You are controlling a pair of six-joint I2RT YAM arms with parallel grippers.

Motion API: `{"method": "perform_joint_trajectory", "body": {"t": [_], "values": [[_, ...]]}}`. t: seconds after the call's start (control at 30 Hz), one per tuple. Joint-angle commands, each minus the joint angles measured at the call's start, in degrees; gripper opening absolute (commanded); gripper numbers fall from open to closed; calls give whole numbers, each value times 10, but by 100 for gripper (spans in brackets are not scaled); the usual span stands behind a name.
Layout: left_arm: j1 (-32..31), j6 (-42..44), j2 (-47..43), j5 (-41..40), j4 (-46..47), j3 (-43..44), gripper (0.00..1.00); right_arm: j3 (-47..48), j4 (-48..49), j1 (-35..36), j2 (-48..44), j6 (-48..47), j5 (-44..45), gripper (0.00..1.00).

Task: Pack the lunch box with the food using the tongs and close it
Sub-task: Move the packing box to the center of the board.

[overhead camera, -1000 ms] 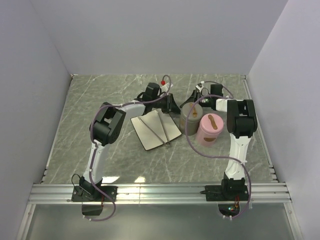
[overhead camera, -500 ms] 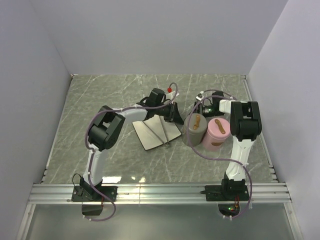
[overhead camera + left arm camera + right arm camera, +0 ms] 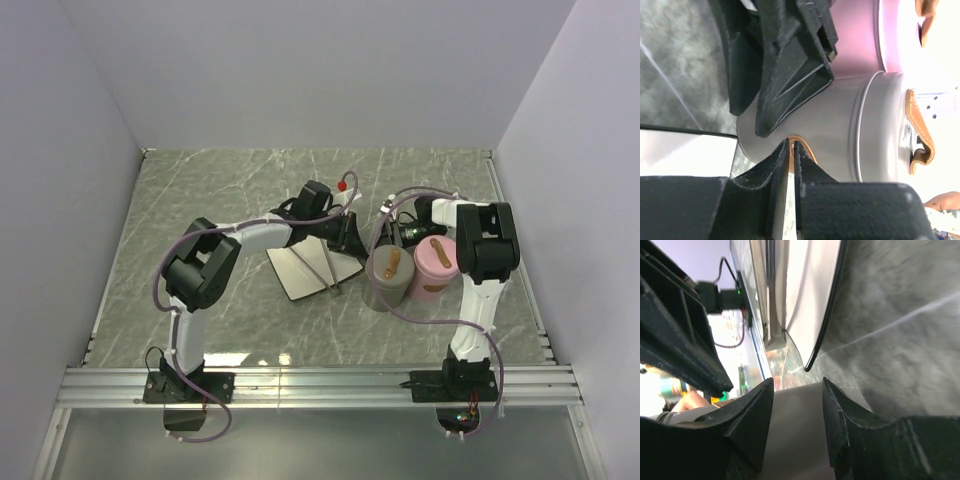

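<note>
The lunch box shows as two round tins, one grey and one pink, each with a tan strap on its lid. My right gripper is at the back of the grey tin, whose wall fills the space between its fingers. My left gripper has its jaws down to a thin slit, tips against the grey tin by a tan strap loop. The tongs lie on a white plate. No food is visible.
The plate with the tongs lies just left of the tins. The pink tin touches the grey one. Enclosure walls stand at the back and both sides, and the aluminium rail runs along the near edge.
The grey tin has slid toward the near edge with my right gripper. My left gripper has followed the grey tin and narrowed its jaws.
</note>
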Motion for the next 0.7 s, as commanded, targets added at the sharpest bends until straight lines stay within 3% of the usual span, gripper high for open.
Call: {"method": "perform_joint_trajectory", "body": {"t": [0.0,0.3,0.5,0.67], "values": [[-13,21,-43,21,-7,-12,14,11,-60,15,-31,-65,0,51],[-24,14,-75,24,0,-55,15,44,1,21,-77,3,45,53],[-25,37,-103,13,-9,-62,19,136,26,-1,-116,22,116,65],[-24,59,-109,1,-21,-54,32,235,-27,-53,-134,-39,139,78]]}}
